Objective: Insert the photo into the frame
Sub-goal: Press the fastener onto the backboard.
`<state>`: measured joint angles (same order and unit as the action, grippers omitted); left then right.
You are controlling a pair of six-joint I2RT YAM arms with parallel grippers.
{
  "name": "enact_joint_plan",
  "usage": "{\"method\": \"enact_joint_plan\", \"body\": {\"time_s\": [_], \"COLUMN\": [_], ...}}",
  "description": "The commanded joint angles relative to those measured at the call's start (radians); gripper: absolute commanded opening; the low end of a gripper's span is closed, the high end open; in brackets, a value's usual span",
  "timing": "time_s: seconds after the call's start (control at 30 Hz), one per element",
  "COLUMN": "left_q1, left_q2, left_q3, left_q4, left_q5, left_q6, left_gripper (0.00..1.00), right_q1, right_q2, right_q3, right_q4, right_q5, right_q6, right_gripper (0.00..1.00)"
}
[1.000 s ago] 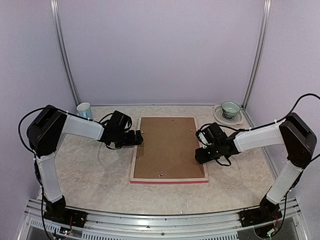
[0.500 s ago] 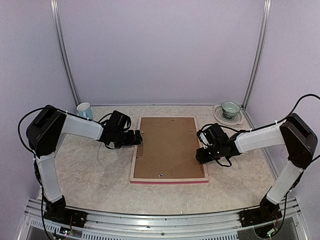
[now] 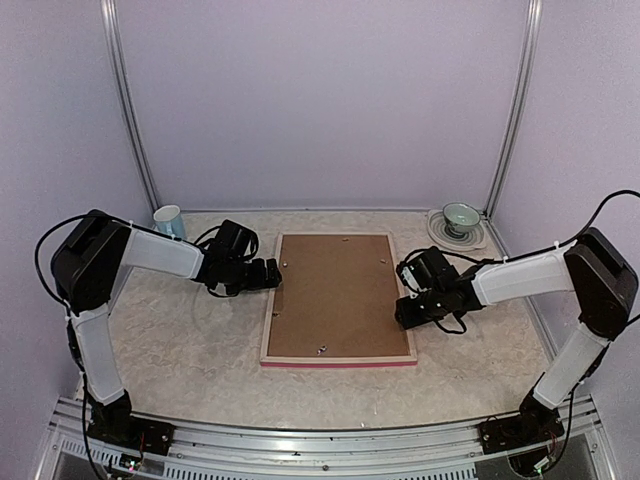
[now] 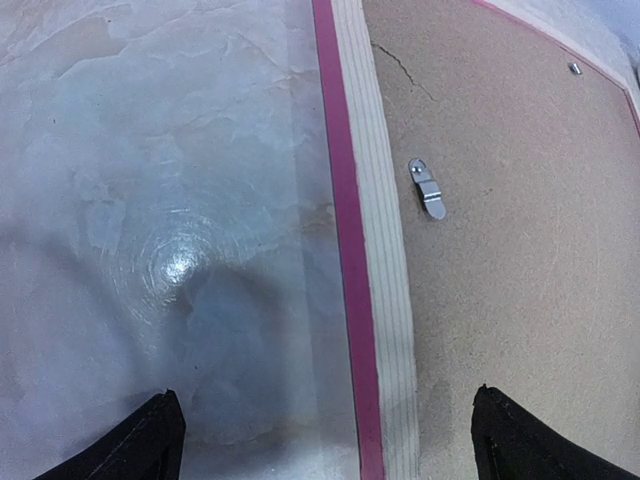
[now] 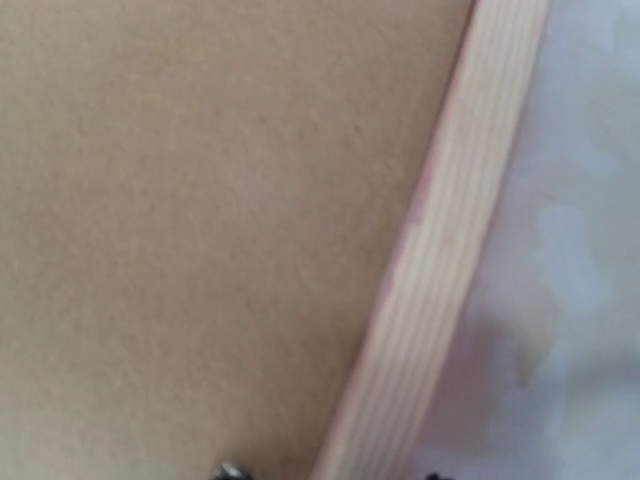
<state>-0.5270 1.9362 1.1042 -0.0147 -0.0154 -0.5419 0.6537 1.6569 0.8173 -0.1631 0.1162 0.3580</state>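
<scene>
The frame (image 3: 338,359) lies face down mid-table, pale wood back up, pink edge showing. A plain brown backing board (image 3: 335,295) fills its opening, and the photo is hidden. My left gripper (image 3: 277,277) is at the frame's left rail. In the left wrist view it (image 4: 330,452) is open, with the rail (image 4: 380,260) between its fingertips (image 4: 150,440) and a metal turn clip (image 4: 428,190) on the board beyond. My right gripper (image 3: 402,308) hovers very low over the right rail (image 5: 450,230). Its fingers barely show there.
A small white and blue cup (image 3: 169,220) stands at the back left. A green bowl on a plate (image 3: 459,220) stands at the back right. The marbled table top (image 3: 190,340) lies around the frame, with walls close on three sides.
Both grippers have shifted only slightly at their rails, the left a little outward and the right a little toward the near edge. The frame and board have not moved.
</scene>
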Motion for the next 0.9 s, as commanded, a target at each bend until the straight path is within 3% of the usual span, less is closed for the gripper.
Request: {"method": "enact_joint_plan", "body": {"time_s": [0.0, 0.27, 0.87], "left_q1": [0.011, 0.015, 0.021], "left_q2": [-0.028, -0.031, -0.031], "left_q3": [-0.016, -0.019, -0.039], "left_q4": [-0.026, -0.028, -0.012], "left_q5": [0.009, 0.009, 0.009], "left_q6": [-0.006, -0.006, -0.006], "left_gripper": [0.99, 0.99, 0.99], "right_q1": [-0.006, -0.007, -0.008], "right_q2": [0.018, 0.042, 0.055], "right_q3": [-0.036, -0.037, -0.015], "right_q4": [-0.200, -0.186, -0.177], "right_q5": [0.026, 0.034, 0.062], "right_q6": [-0.014, -0.007, 0.003], "right_gripper": [0.44, 0.43, 0.26]}}
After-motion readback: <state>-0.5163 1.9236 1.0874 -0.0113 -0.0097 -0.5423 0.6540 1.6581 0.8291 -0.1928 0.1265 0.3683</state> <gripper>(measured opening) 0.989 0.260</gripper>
